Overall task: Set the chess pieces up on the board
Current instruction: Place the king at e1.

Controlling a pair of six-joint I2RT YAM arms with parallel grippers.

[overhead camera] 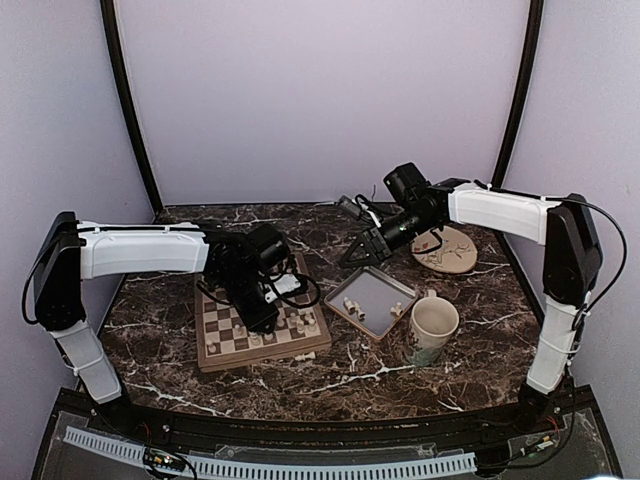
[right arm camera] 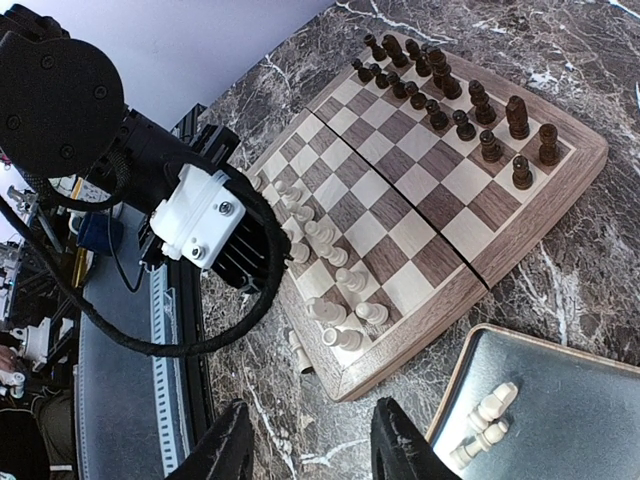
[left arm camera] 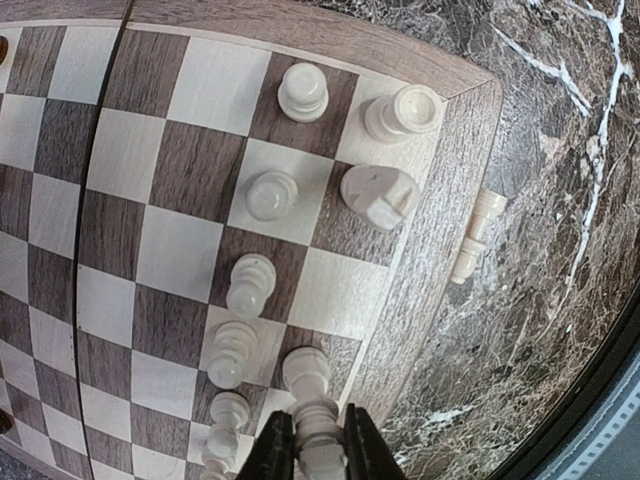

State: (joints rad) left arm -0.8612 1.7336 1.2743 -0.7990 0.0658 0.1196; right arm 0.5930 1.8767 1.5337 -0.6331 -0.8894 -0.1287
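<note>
The board (left arm camera: 440, 200) lies in front of the left arm, with cream-white chess pieces (left arm camera: 272, 195) standing in two rows along its near edge. My left gripper (left arm camera: 318, 448) is shut on one white piece (left arm camera: 320, 425), upright on a square next to the rim, behind another white piece (left arm camera: 305, 368). One white piece (left arm camera: 478, 235) lies on the marble just off the board. In the top view the left gripper (overhead camera: 270, 315) is low over the board (overhead camera: 265, 358). My right gripper (right arm camera: 315, 450) hangs open and empty above the table between the board (right arm camera: 421, 340) and the tray.
A grey metal tray (right arm camera: 560, 400) to the right of the board holds a few white pieces (right arm camera: 485, 420). Dark brown chessmen (right arm camera: 450, 90) fill the board's far rows. A mug (overhead camera: 432, 328) stands right of the tray (overhead camera: 372, 290), a round plate (overhead camera: 448, 250) behind it.
</note>
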